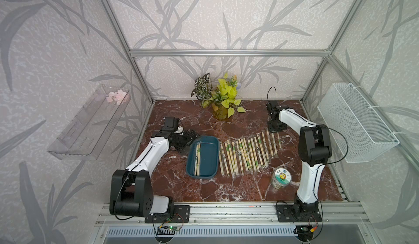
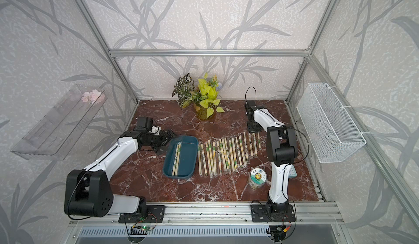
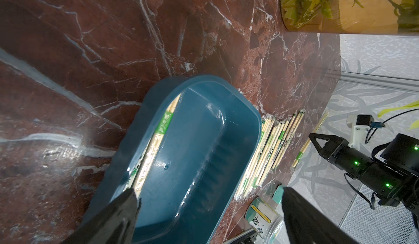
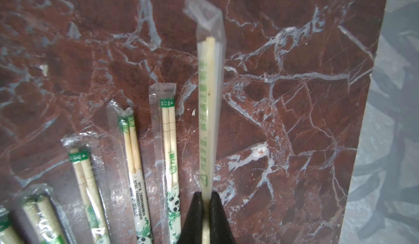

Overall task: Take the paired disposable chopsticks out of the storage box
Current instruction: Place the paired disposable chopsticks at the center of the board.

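The right gripper [image 4: 205, 196] pinches one chopstick pair [image 4: 209, 109] near the table's [image 1: 226, 186] far right corner, where its slick sleeve [image 4: 204, 11] could slip; the wide-open left gripper [image 3: 209, 191] could knock the box [image 1: 209, 161] holding more pairs [image 1: 197, 159].

Teal storage box [image 1: 208, 156], maybe panda-printed chopsticks [image 4: 172, 163]

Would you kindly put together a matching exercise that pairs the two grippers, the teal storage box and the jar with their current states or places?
Things
1. left gripper
2. right gripper
3. storage box
4. flower-lidded jar

States or places
A. shut on a sleeved chopstick pair
B. on the table, beside the right arm
C. open, near a corner of the box
D. holds a few sleeved pairs along one wall

Pairs: 1-C; 2-A; 3-D; 4-B
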You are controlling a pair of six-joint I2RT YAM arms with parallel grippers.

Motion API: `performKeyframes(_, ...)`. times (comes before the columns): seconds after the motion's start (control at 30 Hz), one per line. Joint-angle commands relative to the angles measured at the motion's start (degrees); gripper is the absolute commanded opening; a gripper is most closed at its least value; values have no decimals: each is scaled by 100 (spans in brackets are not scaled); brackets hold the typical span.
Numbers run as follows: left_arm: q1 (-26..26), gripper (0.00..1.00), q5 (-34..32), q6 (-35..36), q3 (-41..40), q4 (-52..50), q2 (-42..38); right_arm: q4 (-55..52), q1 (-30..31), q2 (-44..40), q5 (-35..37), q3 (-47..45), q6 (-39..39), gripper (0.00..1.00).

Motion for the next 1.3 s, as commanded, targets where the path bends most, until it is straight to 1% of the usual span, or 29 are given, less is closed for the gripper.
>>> performKeyframes(0.0,-13,100,-61,58,192,-146,49,-78,-31,200,105,-34,-18,0)
performKeyframes(0.1,-15,100,-70,76,221,-177,55,-44,-28,244,106,-68,-19,1)
performKeyframes(0.47,-17,100,-102,101,221,-233,6,-88,-32,345,114,-57,90,20)
performKeyframes(0.6,-14,100,-104,98,187,-239,-21,-122,-31,203,53,-82,198,21)
performKeyframes(0.8,-11,100,-149,156,129,-295,-86,-141,40,-355,-427,-213,618,22)
performKeyframes(0.87,-14,100,-177,173,92,-296,-90,-115,167,-574,-626,-268,753,22)
performKeyframes(0.97,-5,100,-253,217,21,-338,-100,-111,537,-909,-835,-312,943,22)
performKeyframes(1.1,32,100,-280,267,-83,-343,-102,-132,1277,-1238,-987,-300,1252,23)
performKeyframes(1.27,139,100,-333,296,-178,-340,-119,42,2176,-1534,-1414,-336,1785,24)
